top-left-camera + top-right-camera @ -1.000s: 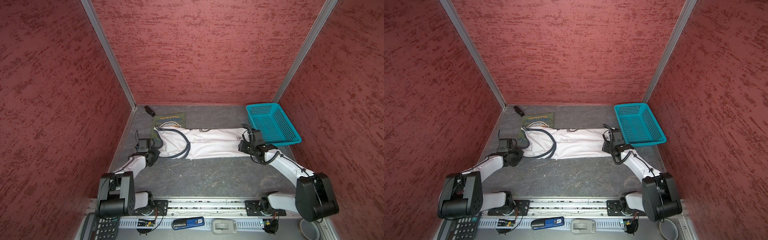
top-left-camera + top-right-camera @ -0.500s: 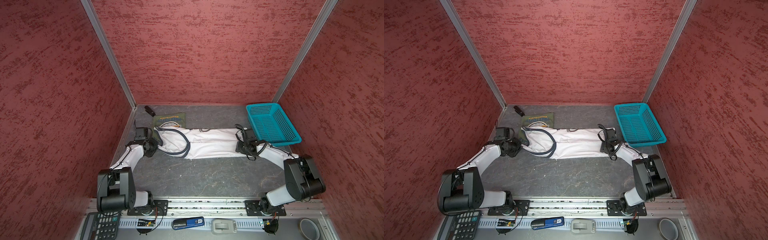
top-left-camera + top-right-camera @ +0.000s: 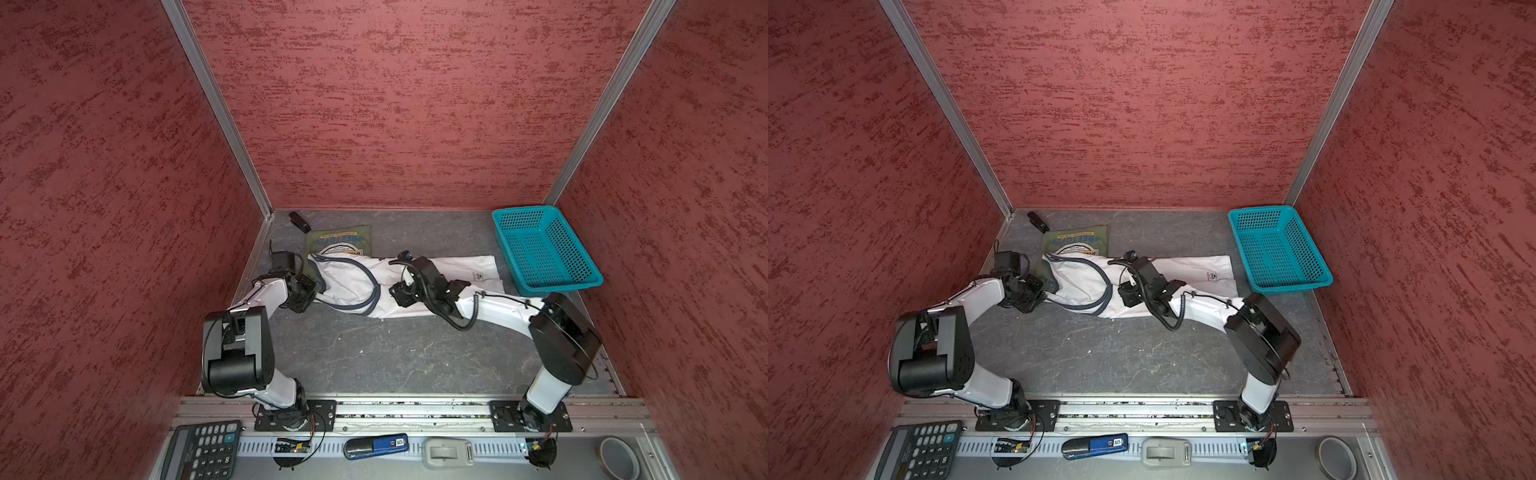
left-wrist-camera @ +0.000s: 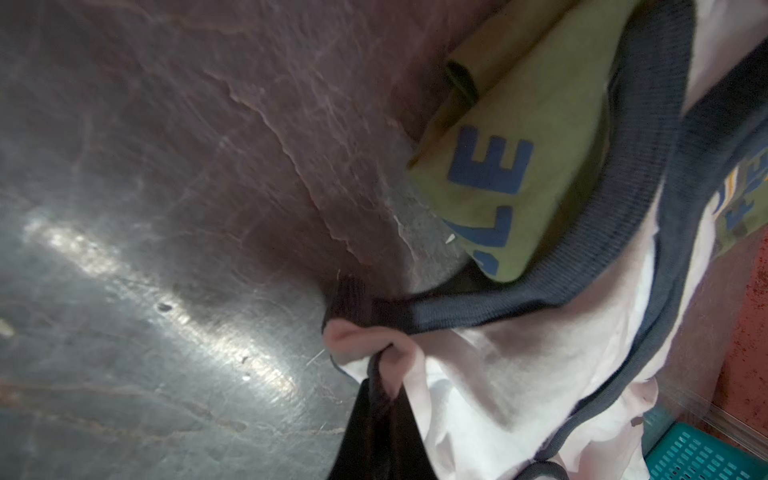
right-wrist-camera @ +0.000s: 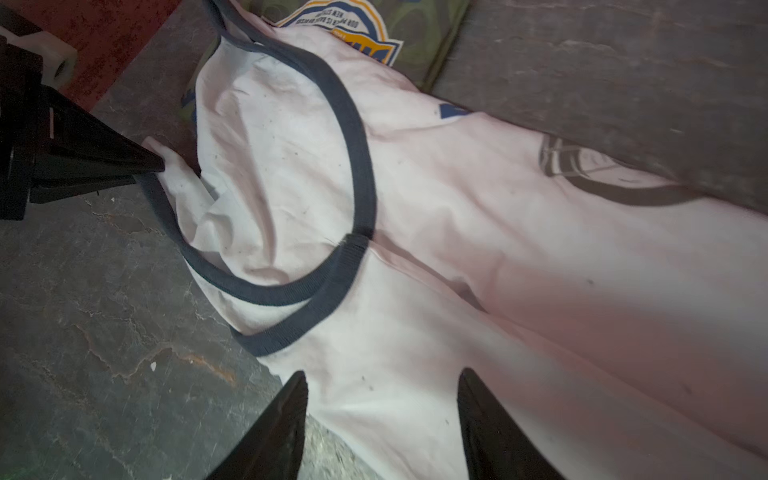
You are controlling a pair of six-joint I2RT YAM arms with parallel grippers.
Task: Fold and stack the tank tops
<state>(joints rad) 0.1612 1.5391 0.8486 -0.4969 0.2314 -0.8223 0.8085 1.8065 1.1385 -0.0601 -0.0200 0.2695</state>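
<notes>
Grey table [image 3: 374,353] [image 3: 1100,357]: enclosed by red textured walls on three sides, surface scuffed.

White tank top [image 3: 469,266] [image 3: 1196,268] [image 5: 457,208] [image 4: 498,395]: lies as a long narrow strip across the back half of the table. The hem end is just beside the basket; contact there cannot be confirmed. The neck end, with its grey-trimmed armholes, points towards the left arm and overlaps the near edge of the olive garment. The cloth is creased and bunched at that end.

Turquoise mesh basket [image 3: 557,286] [image 3: 1291,286] [image 4: 706,457]: back right corner, upright.

Olive green tank top [image 3: 338,241] [image 3: 1077,241] [image 4: 540,124] [image 5: 428,33]: folded into a compact rectangle at the back left, badge print facing up, partly covered by the white one.

Right gripper [image 3: 394,293] [image 3: 1123,296] [image 5: 382,382]: reaching across the middle, low over the white tank top beside an armhole. Its fingers stand spread with white cloth showing between them; nothing is held. Contact with the cloth cannot be determined.

Left gripper [image 3: 316,291] [image 3: 1051,291] [image 4: 380,365] [image 5: 160,168]: at the neck end of the white tank top, fingers pressed together, pinching a bunch of white cloth and grey trim at the edge.

Small black object [image 3: 299,221] [image 3: 1038,222]: on the table in the back left corner, apart from both garments; too small to identify.
</notes>
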